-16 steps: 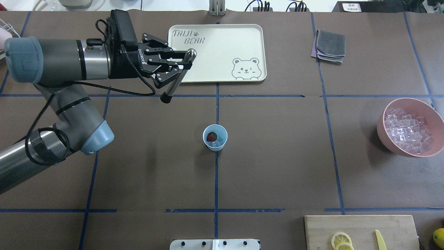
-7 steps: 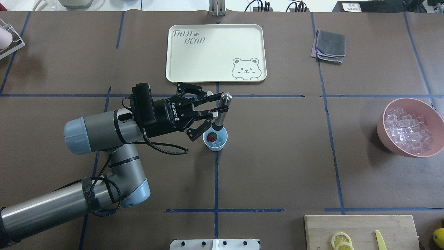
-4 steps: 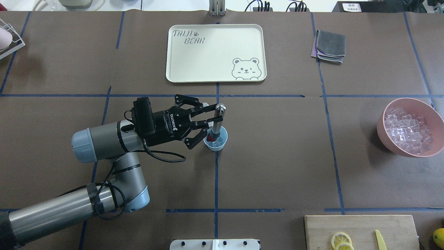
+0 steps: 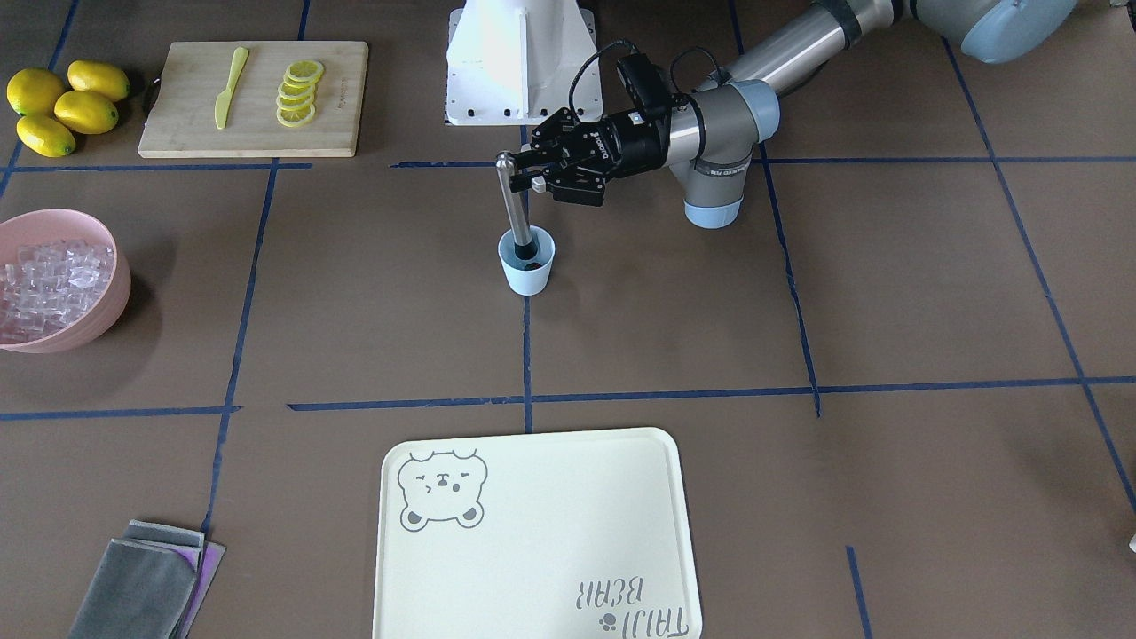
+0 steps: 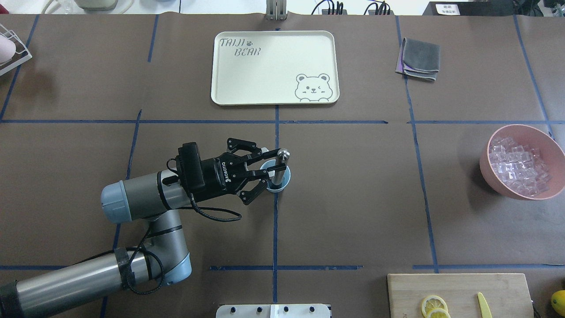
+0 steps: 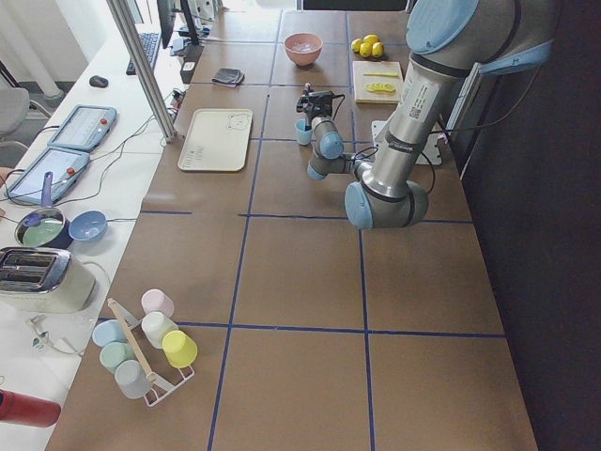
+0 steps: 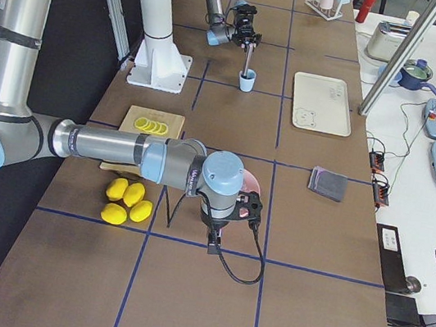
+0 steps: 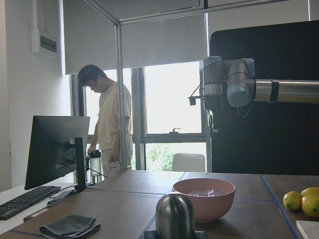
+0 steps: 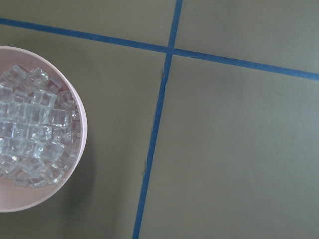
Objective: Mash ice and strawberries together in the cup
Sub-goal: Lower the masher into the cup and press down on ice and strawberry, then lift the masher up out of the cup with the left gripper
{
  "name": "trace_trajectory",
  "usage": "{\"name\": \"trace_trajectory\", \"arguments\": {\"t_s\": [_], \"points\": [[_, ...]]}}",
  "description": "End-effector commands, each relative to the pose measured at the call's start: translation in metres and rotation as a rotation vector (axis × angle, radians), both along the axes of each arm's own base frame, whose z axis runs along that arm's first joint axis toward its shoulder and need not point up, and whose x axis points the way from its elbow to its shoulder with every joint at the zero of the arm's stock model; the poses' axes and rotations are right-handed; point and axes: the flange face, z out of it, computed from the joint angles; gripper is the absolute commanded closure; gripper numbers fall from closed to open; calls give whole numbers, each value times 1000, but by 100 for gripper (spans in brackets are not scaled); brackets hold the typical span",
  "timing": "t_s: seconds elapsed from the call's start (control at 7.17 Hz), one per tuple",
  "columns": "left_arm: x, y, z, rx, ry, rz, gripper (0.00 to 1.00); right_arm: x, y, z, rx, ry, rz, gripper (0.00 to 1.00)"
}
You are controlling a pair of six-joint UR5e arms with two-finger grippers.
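Note:
The light blue cup (image 5: 286, 177) (image 4: 527, 273) stands at the table's middle. My left gripper (image 5: 271, 168) (image 4: 525, 174) is shut on a metal muddler (image 4: 512, 202) (image 5: 283, 154), held nearly upright with its lower end inside the cup. The muddler's domed top (image 8: 174, 215) fills the bottom of the left wrist view. The strawberries and any ice in the cup are partly hidden under the muddler. More ice (image 5: 521, 165) (image 9: 30, 129) fills the pink bowl (image 5: 494, 176) at the right. My right gripper (image 7: 213, 244) hangs over the table beside that bowl; I cannot tell whether it is open or shut.
A cream tray (image 5: 276, 66) lies beyond the cup and a grey cloth (image 5: 420, 58) at the far right. The cutting board (image 5: 459, 293) with lemon slices and a yellow knife sits front right, whole lemons (image 4: 62, 102) beside it. A person (image 8: 110, 124) stands past the table.
My left gripper carried the muddler from beside the tray to the cup and lowered its end in. The strawberry and ice seen in the cup earlier are now partly covered.

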Motion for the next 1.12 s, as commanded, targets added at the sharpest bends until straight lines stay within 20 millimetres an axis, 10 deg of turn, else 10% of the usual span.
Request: {"name": "trace_trajectory", "arguments": {"t_s": [0.0,0.42,0.98], "points": [[2,-1,2,-2,-5,-1,100,0,0,0,0,0,0,1],[-17,-25,-15,-37,18,-52,100,0,-1,0,1,0,0,1],[-51,-40,-106,-263,-131,1,100,0,-1,-1,-3,0,5,1]]}}
